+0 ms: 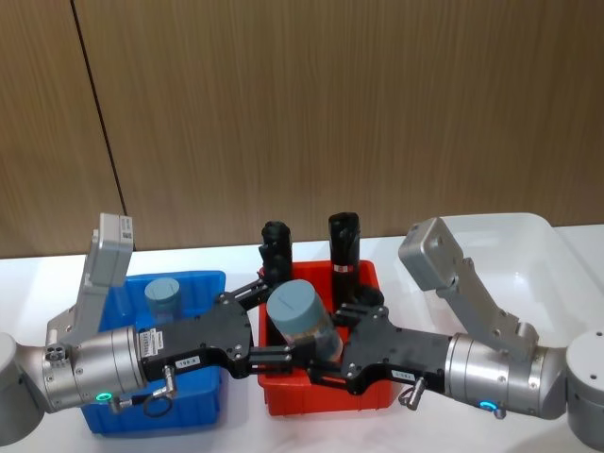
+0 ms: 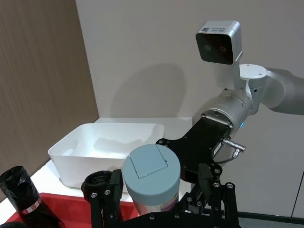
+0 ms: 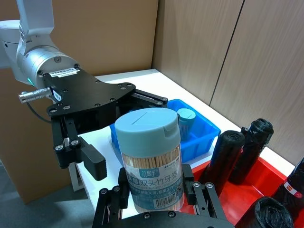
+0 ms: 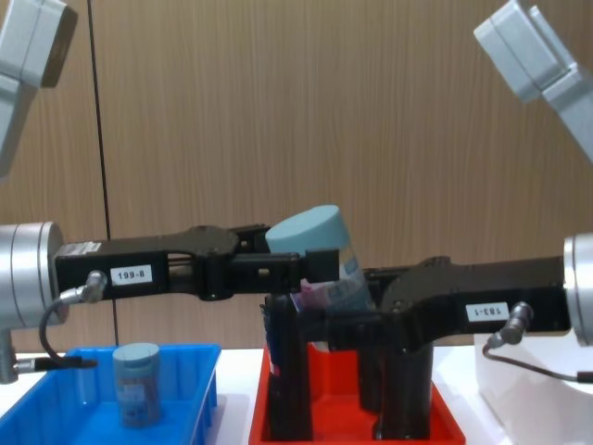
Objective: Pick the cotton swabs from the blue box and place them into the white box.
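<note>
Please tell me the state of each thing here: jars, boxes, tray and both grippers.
Held cotton swab jar: lid closed, gripped above the red tray.
Second jar: upright in the blue box, lid closed.
White box: looks empty.
Black tubes: standing in the red tray.
Right gripper: shut on the held jar.
Left gripper: open around it.

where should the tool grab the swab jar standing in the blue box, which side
Probably across the round lid and upper body, from straight above: the jar stands upright and the blue box walls cover its lower sides. The right tool holds a second jar; the left tool is open.
</note>
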You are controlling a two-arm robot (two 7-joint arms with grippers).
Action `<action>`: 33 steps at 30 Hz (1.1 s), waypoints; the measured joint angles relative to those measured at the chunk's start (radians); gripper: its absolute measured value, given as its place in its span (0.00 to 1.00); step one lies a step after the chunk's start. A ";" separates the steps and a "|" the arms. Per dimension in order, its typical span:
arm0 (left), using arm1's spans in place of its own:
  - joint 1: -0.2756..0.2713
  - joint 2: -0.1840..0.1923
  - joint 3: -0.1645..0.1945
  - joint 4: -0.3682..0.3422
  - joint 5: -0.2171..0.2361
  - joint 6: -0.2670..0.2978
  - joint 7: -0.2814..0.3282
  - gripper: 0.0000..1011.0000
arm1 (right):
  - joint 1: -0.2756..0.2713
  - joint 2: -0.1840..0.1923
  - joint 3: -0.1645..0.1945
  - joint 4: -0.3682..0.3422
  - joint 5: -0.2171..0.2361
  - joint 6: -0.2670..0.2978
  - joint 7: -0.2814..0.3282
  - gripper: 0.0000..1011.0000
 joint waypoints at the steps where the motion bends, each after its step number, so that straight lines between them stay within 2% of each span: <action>1: 0.000 0.000 0.000 0.000 0.000 0.000 0.000 0.99 | 0.000 0.000 0.000 0.000 0.000 0.000 -0.001 0.65; 15: 0.000 0.000 0.000 0.000 0.000 0.000 0.000 0.99 | -0.012 0.025 0.010 0.000 0.036 -0.009 -0.033 0.64; 23: 0.000 0.000 -0.001 0.000 0.000 0.000 0.000 0.99 | -0.032 0.060 0.039 -0.002 0.090 -0.032 -0.076 0.64; 33: 0.000 0.000 0.000 0.000 0.000 0.000 0.000 0.99 | -0.064 0.122 0.094 0.000 0.173 -0.070 -0.151 0.64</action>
